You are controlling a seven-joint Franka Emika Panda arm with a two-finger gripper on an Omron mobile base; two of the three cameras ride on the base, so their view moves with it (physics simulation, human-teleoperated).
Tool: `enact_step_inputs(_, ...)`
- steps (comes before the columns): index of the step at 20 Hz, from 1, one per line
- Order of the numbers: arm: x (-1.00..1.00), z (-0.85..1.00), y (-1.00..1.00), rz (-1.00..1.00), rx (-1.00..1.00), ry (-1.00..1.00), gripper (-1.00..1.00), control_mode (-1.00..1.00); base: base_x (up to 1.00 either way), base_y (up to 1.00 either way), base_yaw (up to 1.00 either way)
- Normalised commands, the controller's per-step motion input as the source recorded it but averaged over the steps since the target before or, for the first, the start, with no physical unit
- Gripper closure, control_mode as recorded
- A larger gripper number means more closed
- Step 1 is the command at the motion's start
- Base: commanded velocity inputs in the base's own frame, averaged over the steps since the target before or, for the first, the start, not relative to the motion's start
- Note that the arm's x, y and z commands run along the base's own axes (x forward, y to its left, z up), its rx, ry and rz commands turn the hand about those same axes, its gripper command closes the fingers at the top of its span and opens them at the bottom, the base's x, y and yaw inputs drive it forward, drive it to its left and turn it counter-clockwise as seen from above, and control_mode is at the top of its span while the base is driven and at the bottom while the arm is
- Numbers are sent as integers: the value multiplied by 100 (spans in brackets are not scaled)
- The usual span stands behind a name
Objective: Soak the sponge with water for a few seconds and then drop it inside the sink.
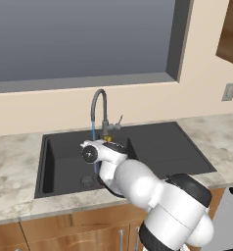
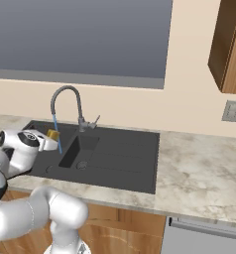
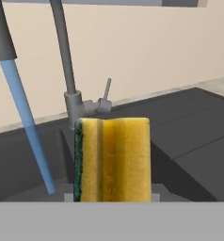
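Where pincer (image 3: 112, 197) clamps sponge (image 3: 113, 160), fingertips hidden.

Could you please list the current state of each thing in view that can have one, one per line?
Sponge: held upright in the gripper, beside the stream, not under it.
Water: running from the spout into the basin.
Faucet: on, its handle raised.
Sink: nothing seen lying in the basin where the water falls.
Gripper: shut on the sponge, above the sink.
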Motion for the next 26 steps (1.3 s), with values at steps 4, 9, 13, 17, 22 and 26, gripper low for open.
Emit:
enact_step_inputs(4, 27, -19, 12, 0, 0, 0, 100, -100, 0, 0, 0)
enact_step_inputs(9, 32, 0, 13, 0, 0, 0, 100, -100, 0, 0, 0)
enact_step_inputs(13, 39, 0, 11, 0, 0, 0, 100, -100, 0, 0, 0)
enact_step_inputs(17, 31, -10, 6, 0, 0, 0, 100, -100, 0, 0, 0)
enact_step_inputs(22, 21, -10, 0, 0, 0, 0, 100, -100, 0, 0, 0)
enact_step_inputs(26, 19, -12, 3, 0, 0, 0, 100, -100, 0, 0, 0)
